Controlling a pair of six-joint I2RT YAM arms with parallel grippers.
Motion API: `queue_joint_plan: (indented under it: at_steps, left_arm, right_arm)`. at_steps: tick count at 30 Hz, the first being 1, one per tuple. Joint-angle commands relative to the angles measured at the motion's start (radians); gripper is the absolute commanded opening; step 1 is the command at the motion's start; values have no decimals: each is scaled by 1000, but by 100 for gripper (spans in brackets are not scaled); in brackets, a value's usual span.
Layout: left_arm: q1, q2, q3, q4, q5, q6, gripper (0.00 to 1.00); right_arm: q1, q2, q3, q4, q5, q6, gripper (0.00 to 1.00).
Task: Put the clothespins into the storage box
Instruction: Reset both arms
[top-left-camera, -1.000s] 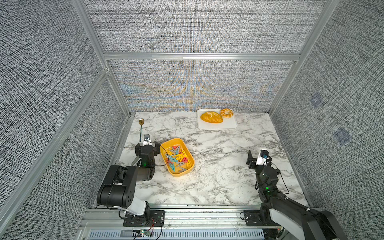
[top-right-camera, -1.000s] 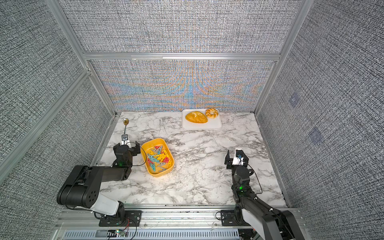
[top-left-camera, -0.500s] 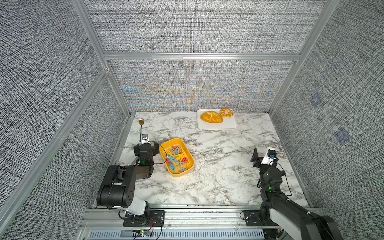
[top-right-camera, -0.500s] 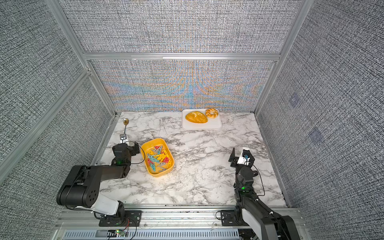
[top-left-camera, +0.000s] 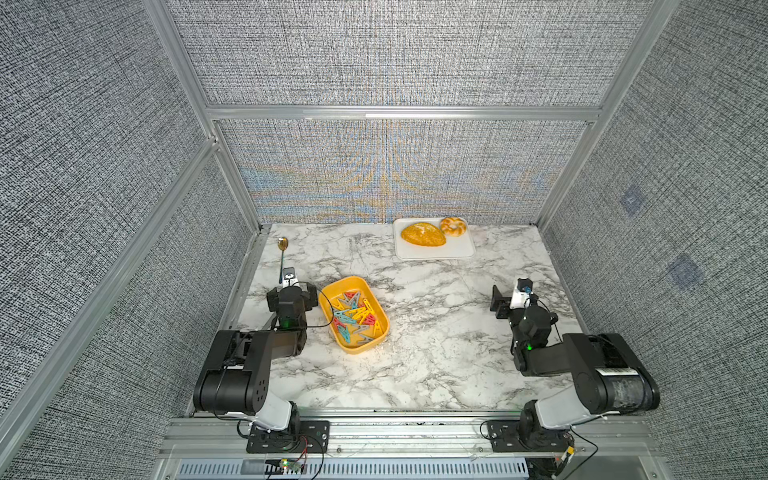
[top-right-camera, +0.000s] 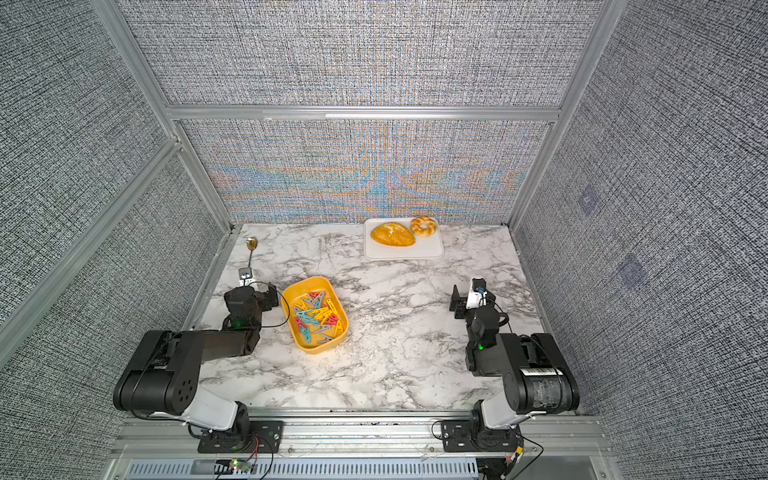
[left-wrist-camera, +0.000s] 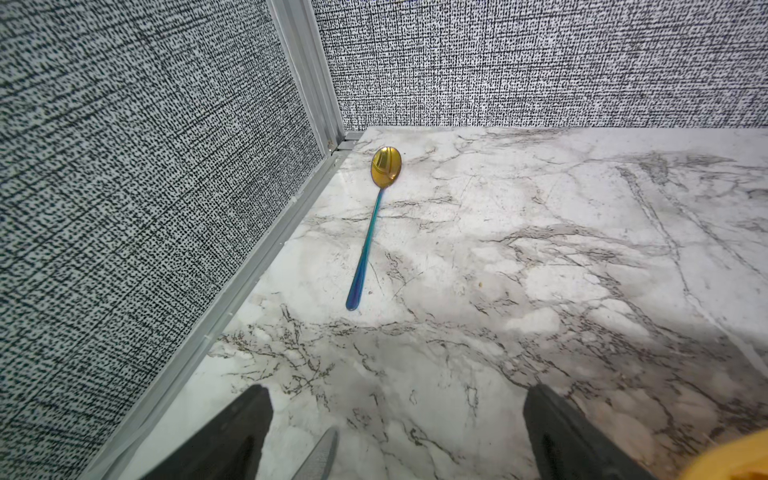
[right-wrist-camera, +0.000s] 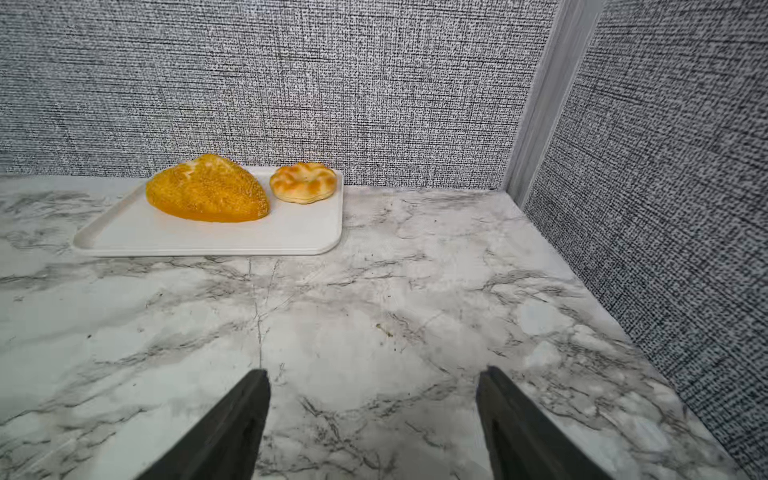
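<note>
- Storage box (top-left-camera: 361, 349): on bench, left half, about midway between front and back edges, skewed to them.
- Clothespins (top-left-camera: 355, 318): red, yellow, teal, grey; heaped inside box.
- Left tool (left-wrist-camera: 395, 432): spread wide, nothing between fingers; low over bench between box and left edge, just beside box.
- Right tool (right-wrist-camera: 374, 415): spread, empty; near right edge, well apart from box.
- Spoon (left-wrist-camera: 376, 220): flat on bench near back left corner.
- White tray (right-wrist-camera: 232, 237): at back edge, carries loaf (right-wrist-camera: 206, 189) and ring bun (right-wrist-camera: 302, 183).
</note>
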Motion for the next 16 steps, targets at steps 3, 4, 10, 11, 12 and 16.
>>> queue_joint_plan:
  at_steps: [3,4,10,11,12,16]
  left_arm:
    - [3,-2,2,-5,15,-4,99]
    - [3,-3,-1,-2,15,-4,99]
    - [3,-5,-3,2,15,-3,99]
    - [4,-6,-3,2,15,-3,99]
    - [4,-6,-3,2,15,-3,99]
    - [4,-4,-1,0,15,-3,99]
  right_arm:
    - [12,-6,2,-17,-26,7,99]
    - [24,-18,7,-49,1,0,99]
    - [28,-12,8,-39,9,1,99]
    - [28,-12,8,-42,8,1,99]
    - [28,-13,9,-46,9,0,99]
    - [28,-6,20,-54,8,-1,99]
